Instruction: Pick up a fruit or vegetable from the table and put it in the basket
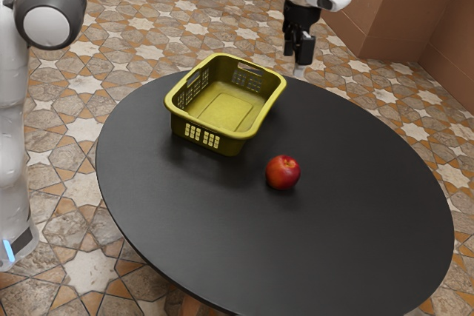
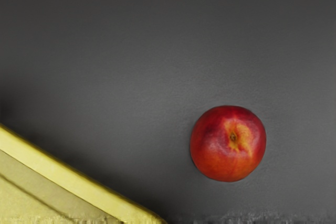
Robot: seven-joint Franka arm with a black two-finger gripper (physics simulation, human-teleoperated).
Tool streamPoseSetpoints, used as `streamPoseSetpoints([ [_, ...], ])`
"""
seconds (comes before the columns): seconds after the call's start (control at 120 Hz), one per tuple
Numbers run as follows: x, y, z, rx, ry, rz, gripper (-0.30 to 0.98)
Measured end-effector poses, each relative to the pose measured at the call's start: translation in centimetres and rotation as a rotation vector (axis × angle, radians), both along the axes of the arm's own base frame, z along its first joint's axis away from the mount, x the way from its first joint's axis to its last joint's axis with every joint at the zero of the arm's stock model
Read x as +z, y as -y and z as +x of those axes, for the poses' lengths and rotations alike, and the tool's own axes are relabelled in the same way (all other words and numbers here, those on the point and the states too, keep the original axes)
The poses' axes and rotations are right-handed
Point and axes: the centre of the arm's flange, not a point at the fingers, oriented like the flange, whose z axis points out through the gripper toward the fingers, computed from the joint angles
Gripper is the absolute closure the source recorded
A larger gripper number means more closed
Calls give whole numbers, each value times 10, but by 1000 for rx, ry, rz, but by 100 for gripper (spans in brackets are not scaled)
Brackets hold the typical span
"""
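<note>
My black gripper [image 1: 298, 44] hangs high in the exterior view, up and to the right of the basket, its two fingers apart and holding nothing. A red and orange nectarine-like fruit [image 1: 283, 172] rests on the dark table, a short way from the basket's near right corner. The yellow-green basket [image 1: 211, 129] stands upright with a bare floor inside. From above, the wrist view has the same fruit [image 2: 228, 144], stem hollow facing up, and part of the basket's rim [image 2: 79, 181], with dark tabletop between them.
The round black table [image 1: 355, 212] extends around the fruit and basket. Patterned floor tiles surround it, and a brown wall [image 1: 396, 12] rises at the exterior view's upper right.
</note>
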Motion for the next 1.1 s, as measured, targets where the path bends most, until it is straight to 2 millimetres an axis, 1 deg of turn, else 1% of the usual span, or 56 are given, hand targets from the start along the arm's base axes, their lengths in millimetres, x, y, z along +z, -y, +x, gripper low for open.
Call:
streamPoseSetpoints([
  [0.05,-4,-3,0,6,-20,-11,1],
  [0.15,7,-4,-7,11,-25,-52,1],
  [0.233,9,-10,-11,18,-42,-86,1],
  [0.283,7,-9,-13,12,-58,-89,1],
  [0.325,-2,1,-13,-14,-85,-62,1],
  [0.417,-31,40,-16,-112,-162,-3,1],
  [0.45,-42,50,-21,-143,-191,16,1],
  [0.517,-58,60,-45,-190,-220,53,1],
  [0.558,-65,68,-54,-222,-222,69,1],
  [0.65,-82,86,-57,-294,-205,80,1],
  [0.717,-98,93,-55,-332,-186,73,1],
  [0.775,-111,95,-52,-351,-167,59,1],
  [0.85,-121,91,-47,-362,-135,45,1],
  [0.983,-137,86,-45,-403,-82,57,1],
  [1.033,-138,79,-43,-416,-59,81,1],
  [1.1,-138,61,-38,-417,-36,116,1],
])
